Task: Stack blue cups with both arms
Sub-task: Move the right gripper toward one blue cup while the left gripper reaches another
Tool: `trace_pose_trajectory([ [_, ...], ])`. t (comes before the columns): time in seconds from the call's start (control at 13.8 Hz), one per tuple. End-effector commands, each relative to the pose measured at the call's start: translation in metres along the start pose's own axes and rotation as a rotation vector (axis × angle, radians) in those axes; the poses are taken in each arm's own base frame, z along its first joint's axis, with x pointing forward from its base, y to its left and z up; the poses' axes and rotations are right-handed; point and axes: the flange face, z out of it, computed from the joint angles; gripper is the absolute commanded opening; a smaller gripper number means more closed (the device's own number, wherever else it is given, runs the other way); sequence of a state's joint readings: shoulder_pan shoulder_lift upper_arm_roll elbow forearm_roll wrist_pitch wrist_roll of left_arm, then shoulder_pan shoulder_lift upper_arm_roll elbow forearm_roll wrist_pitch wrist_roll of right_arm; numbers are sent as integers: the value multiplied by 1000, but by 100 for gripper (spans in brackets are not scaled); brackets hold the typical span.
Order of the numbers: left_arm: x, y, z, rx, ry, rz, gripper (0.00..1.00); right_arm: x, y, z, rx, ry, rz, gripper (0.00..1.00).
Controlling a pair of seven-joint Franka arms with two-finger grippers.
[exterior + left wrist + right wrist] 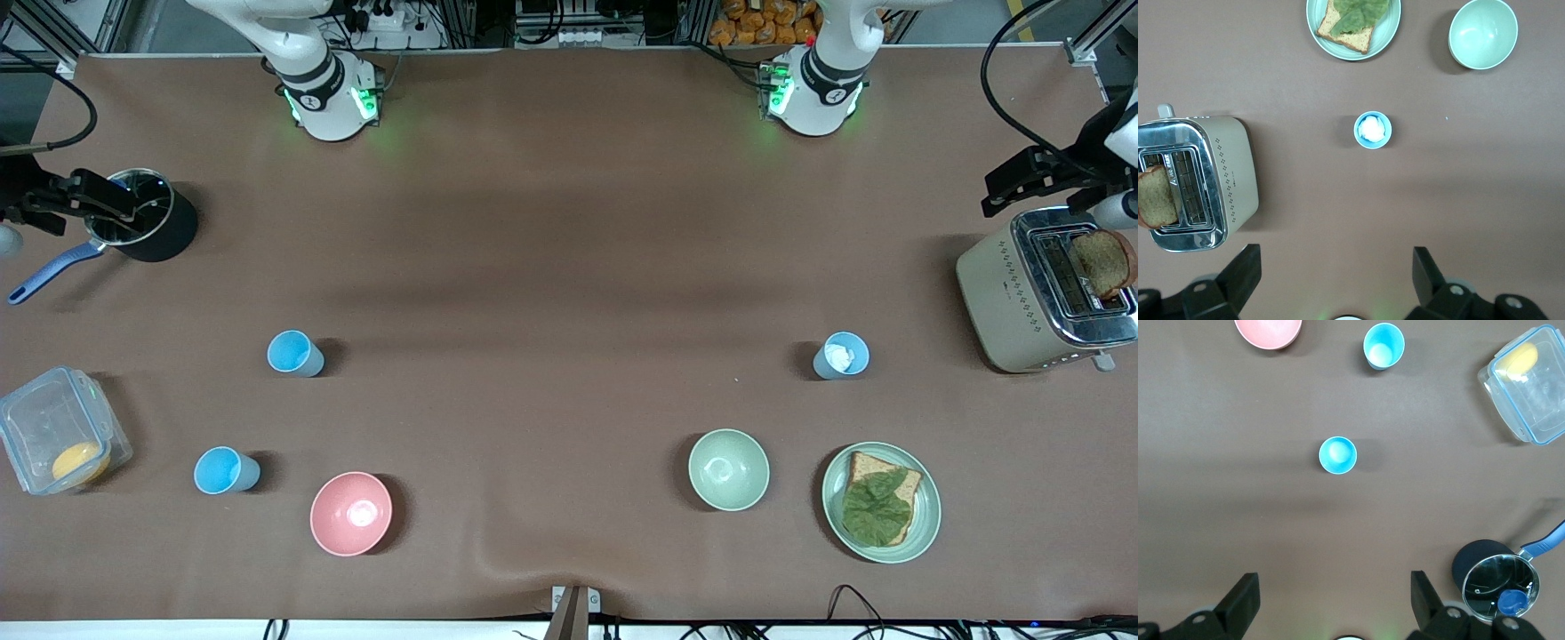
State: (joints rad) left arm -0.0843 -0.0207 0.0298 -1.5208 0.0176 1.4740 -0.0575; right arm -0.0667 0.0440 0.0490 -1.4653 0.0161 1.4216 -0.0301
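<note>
Three blue cups stand upright on the brown table. Two light-blue ones (295, 353) (227, 470) are toward the right arm's end; they also show in the right wrist view (1337, 455) (1383, 345). A greyer blue cup with a white patch inside (841, 356) is toward the left arm's end, and shows in the left wrist view (1373, 129). My left gripper (1337, 260) is open and empty, high over bare table near its base. My right gripper (1335, 583) is open and empty, also high near its base. Both grippers show in the front view.
A pink bowl (351, 513), a pale green bowl (728, 469) and a plate with toast and lettuce (880, 502) lie near the front edge. A toaster (1045, 289), a black pot (147, 227) and a clear container (58, 442) stand at the table's ends.
</note>
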Motion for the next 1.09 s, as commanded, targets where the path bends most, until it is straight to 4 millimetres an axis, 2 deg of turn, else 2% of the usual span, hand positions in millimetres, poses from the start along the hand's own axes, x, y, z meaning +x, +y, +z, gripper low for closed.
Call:
trace_pose_trajectory([
  [0.0,-3,-2,-9,-9,10,-13,100,-8,0,-1,-3,-1,7,100],
  [0.22,3,-7,1,14,-13,-25,100,-5,0,2,-2,-4,5,100],
  [0.36,14,-10,30,26,-68,-31,100,-1,3,9,-1,-21,8,100],
  [0.51,27,-18,71,28,-84,-45,100,4,4,27,0,-56,11,100],
  [0.65,32,-18,110,26,-62,-43,100,17,9,66,4,-126,18,100],
  [0.8,33,-22,151,24,-49,-48,100,40,24,118,20,-216,39,100],
  [0.95,33,-29,194,19,-11,-59,100,58,21,160,9,-258,28,100],
  [1.02,31,-29,217,10,8,-62,100,67,20,188,9,-281,23,100],
])
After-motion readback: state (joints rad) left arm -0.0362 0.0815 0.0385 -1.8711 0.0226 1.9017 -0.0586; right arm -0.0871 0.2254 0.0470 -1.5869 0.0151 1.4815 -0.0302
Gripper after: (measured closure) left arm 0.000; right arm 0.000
